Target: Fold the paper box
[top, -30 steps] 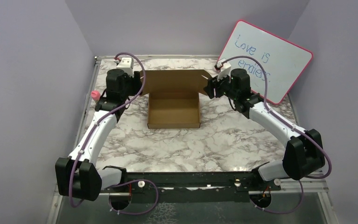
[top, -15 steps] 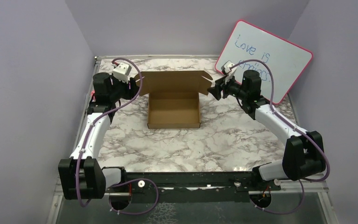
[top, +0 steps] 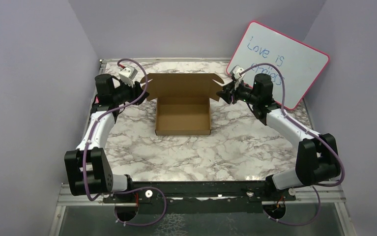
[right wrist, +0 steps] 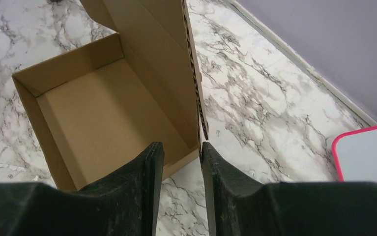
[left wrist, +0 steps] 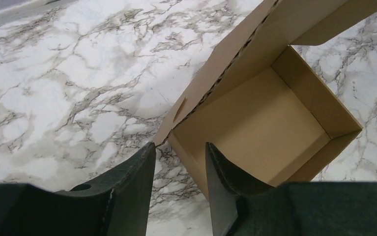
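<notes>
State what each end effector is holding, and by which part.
Nothing is clamped: the left end effector and the right end effector stand with jaws parted at the rear corners of the paper box.

This looks like a robotics lab test cell. Plain lilac walls [top: 29, 73] close in a marble-patterned table [top: 176, 152] on three sides. A cabled left arm [top: 94, 135] and right arm [top: 287, 125] are bolted to a metal rail [top: 201, 188] at 6 o'clock. A pink-framed whiteboard [top: 294, 54] leans at 2 o'clock.
</notes>
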Controlling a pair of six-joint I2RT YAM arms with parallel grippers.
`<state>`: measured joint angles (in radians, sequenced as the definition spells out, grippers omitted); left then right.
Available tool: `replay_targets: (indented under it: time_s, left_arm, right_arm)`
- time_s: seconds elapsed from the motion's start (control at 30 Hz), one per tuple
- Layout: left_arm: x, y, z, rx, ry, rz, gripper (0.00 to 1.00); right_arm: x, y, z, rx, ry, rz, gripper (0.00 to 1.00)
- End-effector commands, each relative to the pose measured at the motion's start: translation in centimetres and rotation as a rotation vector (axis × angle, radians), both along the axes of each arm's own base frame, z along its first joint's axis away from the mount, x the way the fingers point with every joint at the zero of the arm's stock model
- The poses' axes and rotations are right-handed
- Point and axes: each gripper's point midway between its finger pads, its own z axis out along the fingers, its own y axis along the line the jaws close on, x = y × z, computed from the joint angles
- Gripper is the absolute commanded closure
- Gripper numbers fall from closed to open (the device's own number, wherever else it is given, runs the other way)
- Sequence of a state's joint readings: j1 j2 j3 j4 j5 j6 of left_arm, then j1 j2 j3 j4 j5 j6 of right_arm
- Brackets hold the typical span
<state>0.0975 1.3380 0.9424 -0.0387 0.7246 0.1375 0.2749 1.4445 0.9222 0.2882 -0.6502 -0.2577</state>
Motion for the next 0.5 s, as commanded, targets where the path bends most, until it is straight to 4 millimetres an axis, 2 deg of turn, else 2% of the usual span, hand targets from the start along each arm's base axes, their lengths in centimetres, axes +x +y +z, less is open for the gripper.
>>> replay_targets:
  time_s: [0.0,0.23,0.37,0.47]
  left_arm:
    - [1.04,-0.22,2.85,-0.01,-0.117,-0.078,0.58]
    - [1.9,0.74,3.27,0.033,-0.188,-0.071,0.59]
    - [1.82,0.4,3.1,0.033,-0.193,-0.104,0.59]
    - [1.65,0.15,2.83,0.028,-0.19,-0.123,0.65]
  right_arm:
    - [0.04,0.46,0.83,0.008,-0.058,0.041,0.62]
    - [-0.23,0.74,0.56,0.012,-0.055,0.065,0.64]
    - [-0.31,0.8,0.55,0.014,-0.056,0.07,0.64]
    - [-0.43,0.92,0.76,0.019,-0.059,0.079,0.66]
